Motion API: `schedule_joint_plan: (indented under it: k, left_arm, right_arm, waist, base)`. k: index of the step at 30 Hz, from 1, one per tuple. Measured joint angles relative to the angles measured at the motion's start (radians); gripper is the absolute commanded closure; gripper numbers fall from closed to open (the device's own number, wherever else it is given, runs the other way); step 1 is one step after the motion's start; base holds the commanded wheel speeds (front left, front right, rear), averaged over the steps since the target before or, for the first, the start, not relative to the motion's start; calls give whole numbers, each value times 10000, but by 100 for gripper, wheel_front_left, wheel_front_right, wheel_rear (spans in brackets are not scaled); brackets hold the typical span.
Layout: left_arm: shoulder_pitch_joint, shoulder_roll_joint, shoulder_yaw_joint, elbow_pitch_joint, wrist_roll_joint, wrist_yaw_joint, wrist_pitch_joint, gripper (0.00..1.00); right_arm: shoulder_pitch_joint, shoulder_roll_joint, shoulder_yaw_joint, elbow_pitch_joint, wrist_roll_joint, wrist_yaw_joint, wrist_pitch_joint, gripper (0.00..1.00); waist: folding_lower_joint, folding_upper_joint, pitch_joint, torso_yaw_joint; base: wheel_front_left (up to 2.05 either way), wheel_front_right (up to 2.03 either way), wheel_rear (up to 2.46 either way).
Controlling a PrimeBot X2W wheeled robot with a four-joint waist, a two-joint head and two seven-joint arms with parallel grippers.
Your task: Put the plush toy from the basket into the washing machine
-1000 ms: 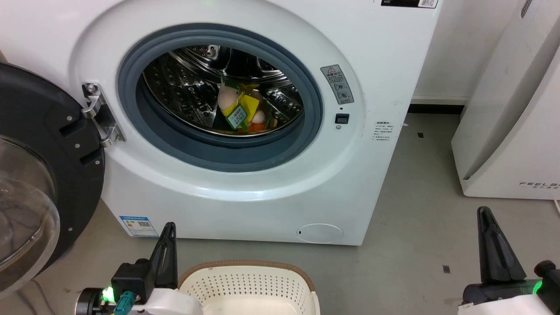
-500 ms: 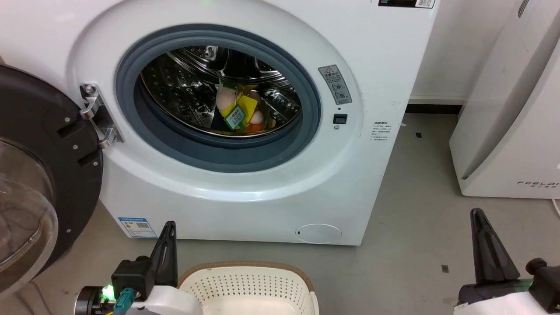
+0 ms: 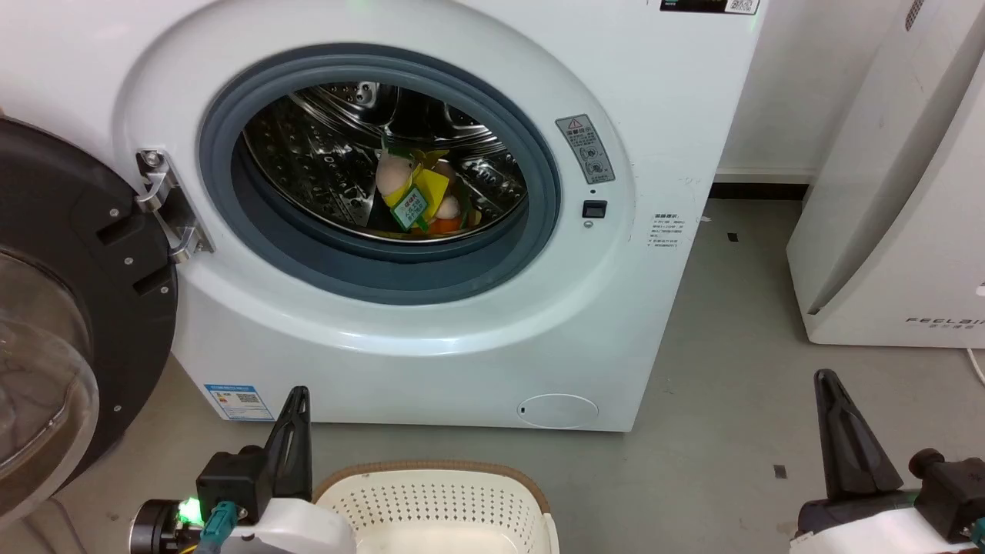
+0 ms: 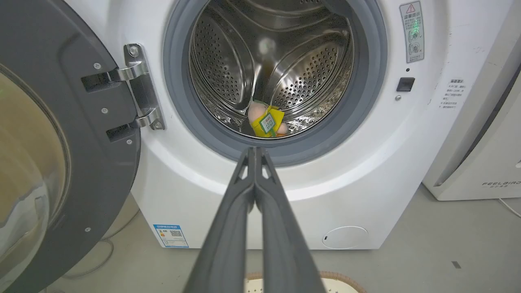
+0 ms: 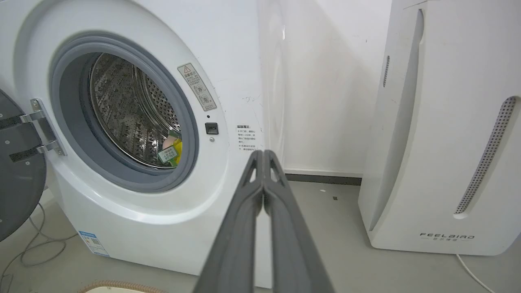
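Plush toy: lying inside the washing machine, low at the front of the steel drum, pale pink body leaning upright, yellow hat and green tag facing the opening, orange cushion part peeking out just beside it.
Gasket: ringing the round opening in grey, with the toy sitting just behind its lower lip.
Door: hanging swung wide open at the left of the opening, pivoting on a bright metal hinge.
Basket: sitting on the grey floor just in front of the washer, between the two grippers, showing its brown rim and perforated cream wall at the head view's bottom edge.
Left gripper: fingers pressing together to the tips, gripping nothing, hovering beside the basket's left corner, pointing toward the lower edge of the opening.
Right gripper: fingers meeting fully at the tips, carrying nothing, hovering over the floor well right of the basket, pointing toward the washer's right front corner.
FEELBIRD appliance: standing on the floor to the right of the washer, apart from it.
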Motion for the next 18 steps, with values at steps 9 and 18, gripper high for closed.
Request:
schedule_joint_plan:
  k: [9, 18]
  left_arm:
    - [0, -2, 10, -111, 17, 0, 167, 100]
    - [0, -4, 17, -205, 82, 0, 353, 100]
  right_arm:
    - [-91, 0, 58, 61, -213, 0, 174, 100]
    - [-115, 0, 113, 136, -293, 0, 353, 100]
  waist:
    - [0, 0, -7, -38]
    - [0, 0, -14, -75]
  base:
    - [0, 0, 0]
    - [0, 0, 0]
